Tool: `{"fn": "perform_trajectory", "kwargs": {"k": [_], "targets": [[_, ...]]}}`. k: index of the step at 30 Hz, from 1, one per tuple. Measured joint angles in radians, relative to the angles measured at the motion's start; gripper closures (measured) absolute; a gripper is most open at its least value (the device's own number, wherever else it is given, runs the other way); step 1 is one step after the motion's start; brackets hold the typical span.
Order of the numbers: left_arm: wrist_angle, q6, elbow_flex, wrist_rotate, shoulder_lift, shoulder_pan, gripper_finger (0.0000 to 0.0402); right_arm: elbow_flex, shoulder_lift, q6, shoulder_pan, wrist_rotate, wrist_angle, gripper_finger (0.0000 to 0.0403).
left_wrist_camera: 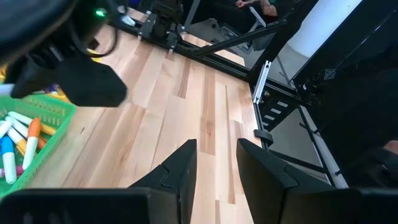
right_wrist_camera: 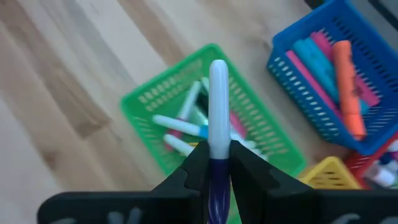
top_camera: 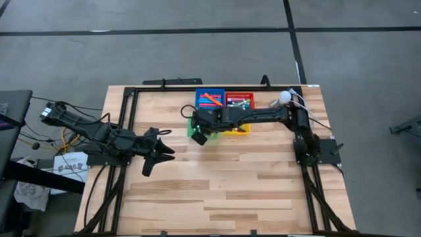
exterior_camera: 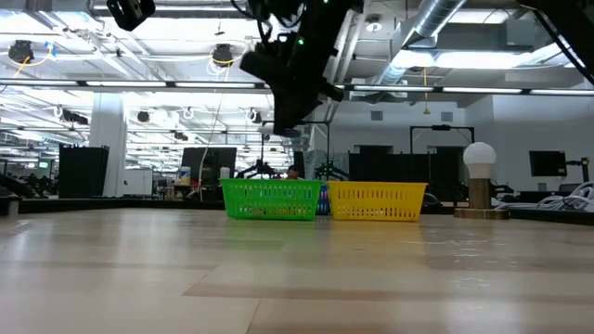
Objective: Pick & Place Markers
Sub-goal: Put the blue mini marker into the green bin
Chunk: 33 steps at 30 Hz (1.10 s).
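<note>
My right gripper (right_wrist_camera: pixel 217 149) is shut on a white-bodied marker (right_wrist_camera: pixel 217 93) with a dark blue end. It hangs high over the green tray (right_wrist_camera: pixel 155 93), as the low view shows of the gripper (exterior_camera: pixel 292 88) and tray (exterior_camera: pixel 271 199). Several markers (right_wrist_camera: pixel 180 127) lie in the green tray, and orange, pink and blue ones (right_wrist_camera: pixel 339 74) lie in the blue tray (right_wrist_camera: pixel 292 37). My left gripper (top_camera: pixel 158 155) waits open above bare wood, left of the trays; its fingers (left_wrist_camera: pixel 180 168) stand apart with nothing between them. My right gripper pinches the marker between its two fingers (right_wrist_camera: pixel 198 158) at the dark blue end (right_wrist_camera: pixel 217 171). The white body runs on along the fingers and sticks out past their tips. The fingers point down from above, and the marker is lifted clear over the green tray.
Four trays stand together at the table's far middle: blue (top_camera: pixel 210 99), red (top_camera: pixel 240 100), green (top_camera: pixel 195 131), yellow (top_camera: pixel 238 130). A white ball-topped object (top_camera: pixel 284 97) stands to their right. The wooden table (top_camera: pixel 217 197) is bare toward its near edge. Black frame rails run along both sides.
</note>
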Motion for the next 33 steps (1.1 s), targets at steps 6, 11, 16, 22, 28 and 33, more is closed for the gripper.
{"fn": "perform_trajectory", "kwargs": {"k": [6,11,16,22,28,33], "targets": [[0.000,0.000,0.000,-0.001,0.000,0.000,0.0289,0.000,0.000,-0.055,-0.039,-0.014,-0.030,0.0365],[0.000,0.000,0.000,-0.001,0.000,0.000,0.0289,0.000,0.000,-0.055,-0.048,-0.031,-0.041,0.0352],[0.000,0.000,0.000,-0.001,0.000,0.000,0.0289,0.000,0.000,-0.055,-0.048,-0.030,-0.046,0.0344],[0.000,0.000,0.000,-0.001,0.000,0.000,0.0289,0.000,0.000,-0.055,-0.048,-0.029,-0.054,0.0342],[0.000,-0.003,0.000,-0.001,0.000,0.000,0.0289,0.000,0.000,-0.055,-0.048,-0.027,-0.072,0.0342],[0.001,-0.004,0.000,-0.001,0.000,0.000,0.0289,0.000,0.000,-0.055,-0.048,-0.024,-0.091,0.0335]]}}
